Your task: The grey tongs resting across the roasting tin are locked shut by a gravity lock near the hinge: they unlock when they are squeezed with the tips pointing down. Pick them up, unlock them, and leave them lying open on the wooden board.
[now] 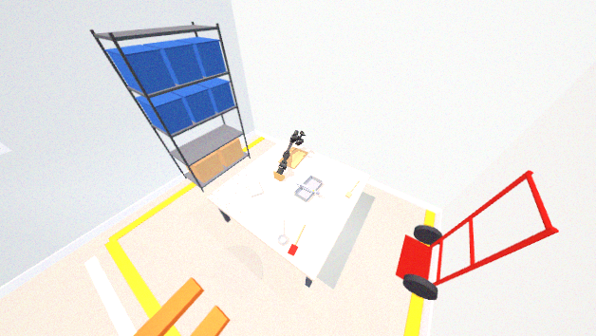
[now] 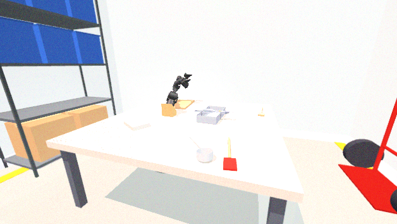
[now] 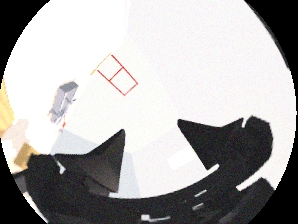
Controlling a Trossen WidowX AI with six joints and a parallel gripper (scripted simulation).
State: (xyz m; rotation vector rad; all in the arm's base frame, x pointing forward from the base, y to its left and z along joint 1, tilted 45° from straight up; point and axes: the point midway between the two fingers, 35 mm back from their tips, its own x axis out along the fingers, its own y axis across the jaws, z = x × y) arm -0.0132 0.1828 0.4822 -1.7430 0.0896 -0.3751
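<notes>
The grey tongs (image 1: 307, 186) (image 2: 209, 109) lie across the grey roasting tin (image 1: 310, 182) (image 2: 208, 118) near the middle of the white table. The wooden board (image 1: 297, 157) (image 2: 184, 103) lies flat behind the arm's base. My gripper (image 1: 301, 136) (image 2: 188, 76) (image 3: 152, 127) is raised high above the board, well away from the tongs. Its two dark fingers stand wide apart in the wrist view with nothing between them. The tin shows small at the left of the wrist view (image 3: 64, 99).
A white cup with a stick (image 2: 204, 155), a red-headed spatula (image 2: 229, 162), a flat white slab (image 2: 137, 124) and a small wooden brush (image 2: 261, 112) lie on the table (image 2: 164, 142). A shelf rack (image 1: 180, 104) stands left, a red hand truck (image 1: 474, 237) right.
</notes>
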